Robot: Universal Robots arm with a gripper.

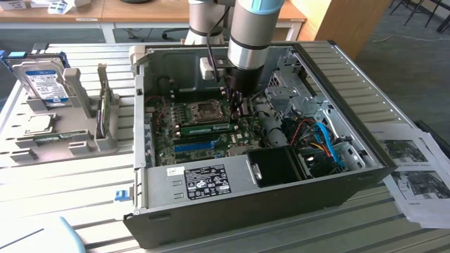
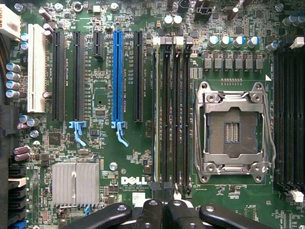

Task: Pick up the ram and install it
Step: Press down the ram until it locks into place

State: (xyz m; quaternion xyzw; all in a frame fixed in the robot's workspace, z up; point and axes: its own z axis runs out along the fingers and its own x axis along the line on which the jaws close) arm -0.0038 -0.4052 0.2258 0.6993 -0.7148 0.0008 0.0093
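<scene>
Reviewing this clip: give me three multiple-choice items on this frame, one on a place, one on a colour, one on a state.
1. Where is the green ram stick inside the case?
A. Standing in a motherboard slot beside the CPU socket
B. Lying flat on the power supply
C. Lying on the printed sheets

2. What colour is the one long expansion slot that differs from the black ones next to it?
A. Red
B. Yellow
C. Bright blue

3. How is the pincer?
A. Wide open
B. Shut
C. Shut on a hard drive

Key: 1 A, the ram stands edge-on in a slot next to the CPU socket. 2 C, the blue slot stands between black strips. 3 B, the pincer has its fingers together over the board, with nothing between them.
</scene>
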